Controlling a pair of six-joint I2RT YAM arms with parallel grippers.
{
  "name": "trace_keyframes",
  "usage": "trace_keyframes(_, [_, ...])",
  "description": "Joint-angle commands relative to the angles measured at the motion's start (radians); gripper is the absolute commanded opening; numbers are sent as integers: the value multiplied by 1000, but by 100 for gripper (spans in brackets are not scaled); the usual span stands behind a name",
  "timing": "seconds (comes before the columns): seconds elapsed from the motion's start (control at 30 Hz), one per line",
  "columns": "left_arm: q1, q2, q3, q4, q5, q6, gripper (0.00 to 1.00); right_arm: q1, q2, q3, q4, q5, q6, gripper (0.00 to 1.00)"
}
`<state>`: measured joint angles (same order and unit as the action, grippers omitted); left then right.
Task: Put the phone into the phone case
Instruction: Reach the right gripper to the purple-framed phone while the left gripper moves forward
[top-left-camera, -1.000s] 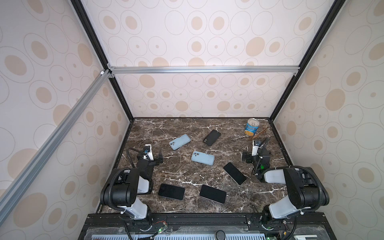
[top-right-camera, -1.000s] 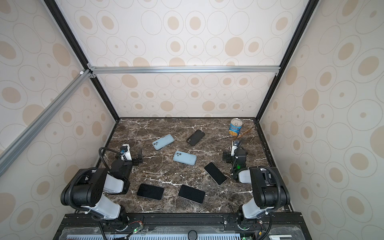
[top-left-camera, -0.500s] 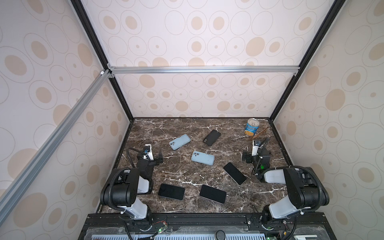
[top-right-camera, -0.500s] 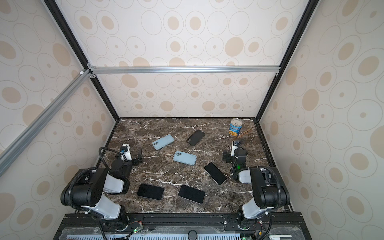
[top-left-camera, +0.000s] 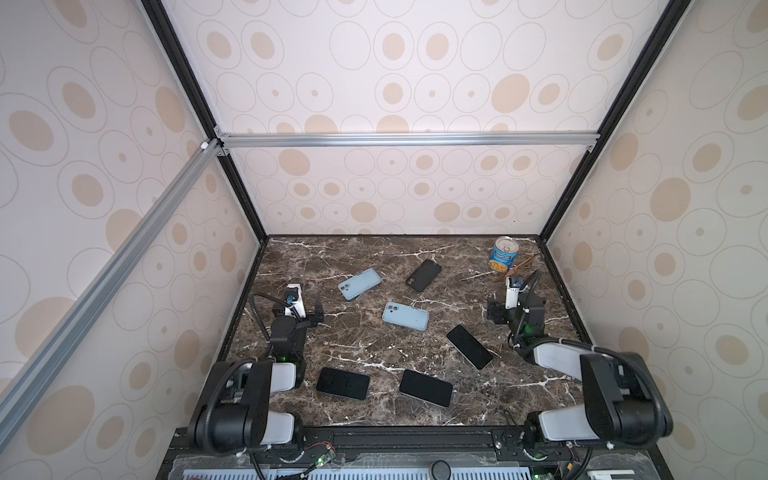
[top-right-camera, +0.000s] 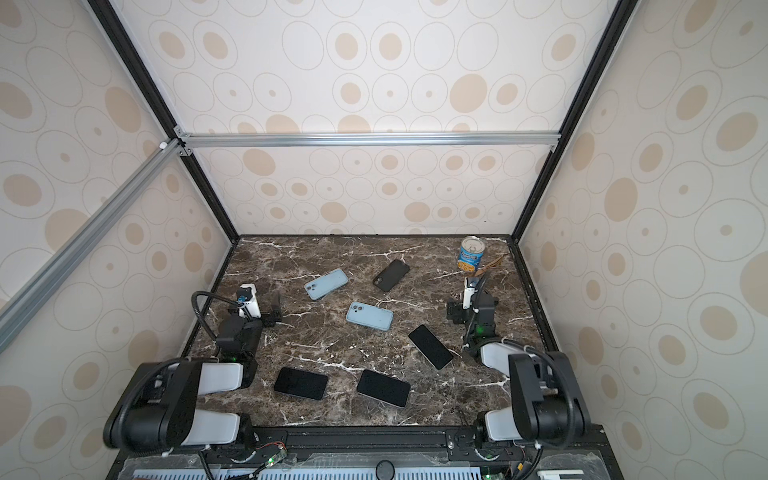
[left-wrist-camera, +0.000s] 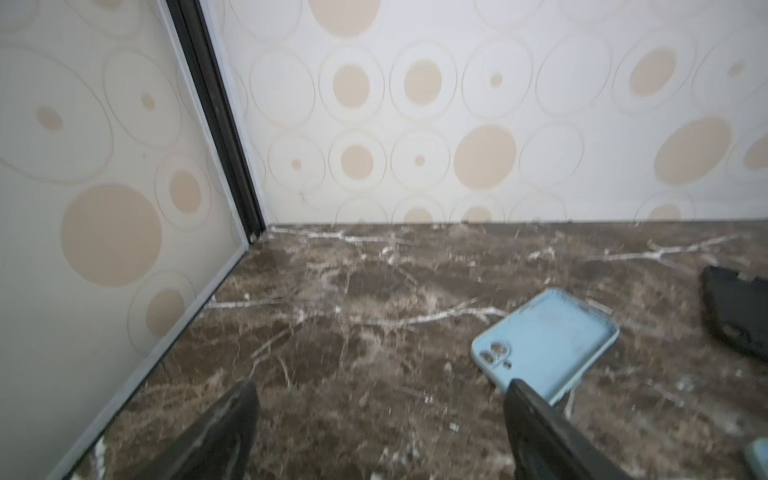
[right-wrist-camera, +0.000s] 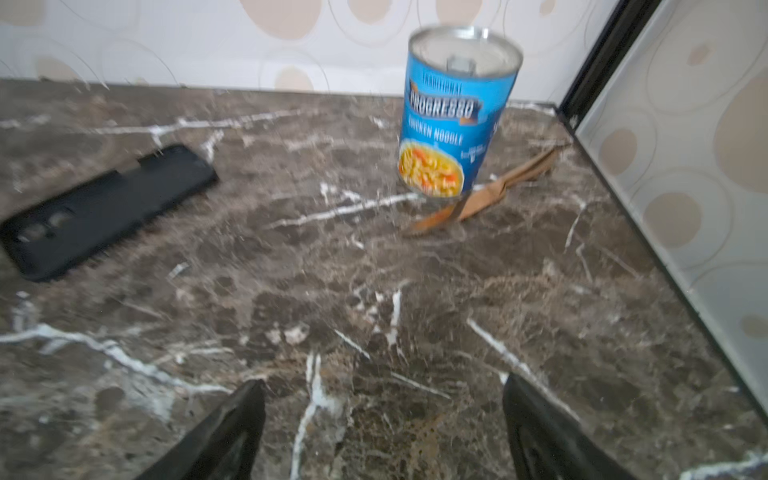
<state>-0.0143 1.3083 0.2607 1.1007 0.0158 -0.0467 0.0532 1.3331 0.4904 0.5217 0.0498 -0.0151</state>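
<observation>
Three black phones lie screen up near the table's front in both top views: one at front left (top-left-camera: 343, 383), one at front middle (top-left-camera: 425, 387), and one right of centre (top-left-camera: 469, 346). Farther back lie a light blue phone case (top-left-camera: 359, 284) (left-wrist-camera: 548, 336), a second light blue one (top-left-camera: 405, 316) with its camera side up, and a black case (top-left-camera: 423, 275) (right-wrist-camera: 104, 208). My left gripper (top-left-camera: 308, 306) (left-wrist-camera: 382, 386) hovers open over bare marble at the left, just short of the first blue case. My right gripper (top-left-camera: 514, 296) (right-wrist-camera: 383, 382) is open over bare marble at the right.
A blue soup can (top-left-camera: 505, 254) (right-wrist-camera: 457, 112) stands at the back right corner with a wooden utensil (right-wrist-camera: 498, 187) beside it. Patterned walls and black frame posts (left-wrist-camera: 216, 124) close in the marble table (top-left-camera: 374, 345) on three sides.
</observation>
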Motion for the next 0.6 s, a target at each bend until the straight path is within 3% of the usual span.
trace_keyframes(0.0, [-34,-124,166,-260,-24,-88,88,17,-131,133,-281,-143,22,90])
trace_keyframes(0.13, [-97,-180,363,-493,98,-202,84,110,-205,256,-523,-268,47,90])
trace_keyframes(0.33, [-218,-185,592,-804,330,-136,83,413,-245,336,-788,-267,-96,90])
trace_keyframes(0.47, [-299,-227,586,-933,492,40,84,567,-270,359,-966,-340,-167,89])
trace_keyframes(0.57, [-357,-316,429,-840,530,141,85,665,-304,340,-1046,-321,-220,88])
